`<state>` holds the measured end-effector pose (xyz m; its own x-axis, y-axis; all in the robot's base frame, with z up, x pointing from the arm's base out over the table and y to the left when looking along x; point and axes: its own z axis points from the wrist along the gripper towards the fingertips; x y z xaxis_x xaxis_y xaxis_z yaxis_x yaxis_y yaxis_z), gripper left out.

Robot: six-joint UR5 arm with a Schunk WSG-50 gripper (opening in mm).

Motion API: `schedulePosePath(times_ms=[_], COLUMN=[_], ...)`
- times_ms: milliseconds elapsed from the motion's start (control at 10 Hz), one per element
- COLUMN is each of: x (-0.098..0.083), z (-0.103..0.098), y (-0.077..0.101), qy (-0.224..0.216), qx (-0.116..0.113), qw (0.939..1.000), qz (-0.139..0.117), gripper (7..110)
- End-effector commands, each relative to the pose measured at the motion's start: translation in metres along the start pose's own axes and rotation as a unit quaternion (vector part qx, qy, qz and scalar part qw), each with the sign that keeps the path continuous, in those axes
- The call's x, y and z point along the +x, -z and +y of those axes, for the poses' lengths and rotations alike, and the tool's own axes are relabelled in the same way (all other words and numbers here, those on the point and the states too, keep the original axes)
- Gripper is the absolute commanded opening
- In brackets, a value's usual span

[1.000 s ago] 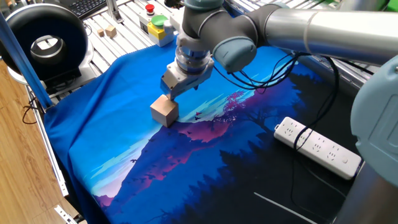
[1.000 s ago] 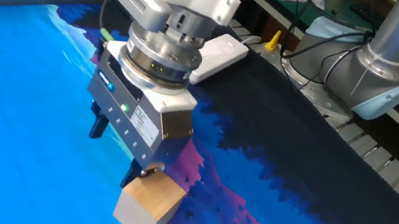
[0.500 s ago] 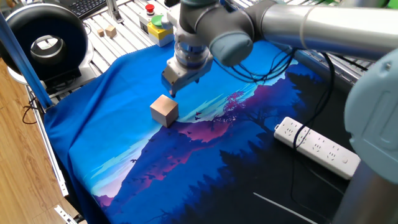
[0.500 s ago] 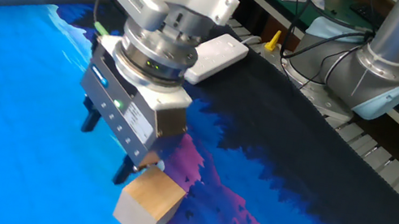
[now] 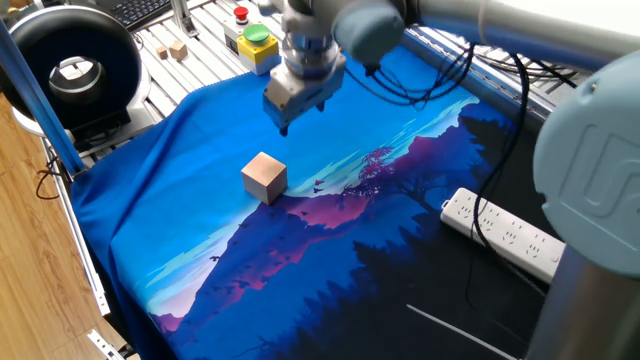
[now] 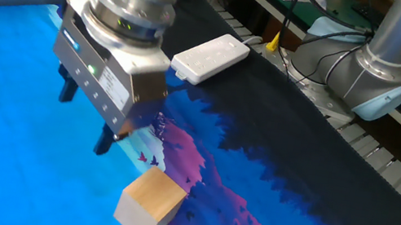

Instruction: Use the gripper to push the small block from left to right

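Note:
The small block [image 5: 264,178], a light tan wooden cube, rests on the blue printed cloth [image 5: 180,240]. It also shows low in the other fixed view [image 6: 149,205]. My gripper [image 5: 286,121] hangs above the cloth, behind the block and apart from it, not touching. In the other fixed view the gripper [image 6: 86,119] is up and to the left of the block. Its two dark prongs stand apart with nothing between them.
A white power strip [image 5: 510,240] lies on the dark part of the cloth, seen also in the other view [image 6: 210,56]. A yellow button box [image 5: 255,42], two tiny wooden cubes [image 5: 178,48] and a black round device [image 5: 70,65] stand beyond the cloth. A second arm's base [image 6: 378,69] stands at the far side.
My gripper has risen and drawn back from the block, which it stood right against a second ago. The block has not moved.

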<state>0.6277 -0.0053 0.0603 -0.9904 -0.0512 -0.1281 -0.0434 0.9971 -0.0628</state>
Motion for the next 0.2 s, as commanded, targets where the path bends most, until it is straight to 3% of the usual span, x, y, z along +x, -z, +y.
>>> schedulePosePath(times_ms=[0,100], x=[0.0015,0.0001], z=[-0.0175,-0.0227], y=[0.0032,0.0018], qy=[0.024,0.037], qx=[0.010,0.017], qw=[0.9997,0.9991], qz=[0.002,0.002], gripper=[7,7])
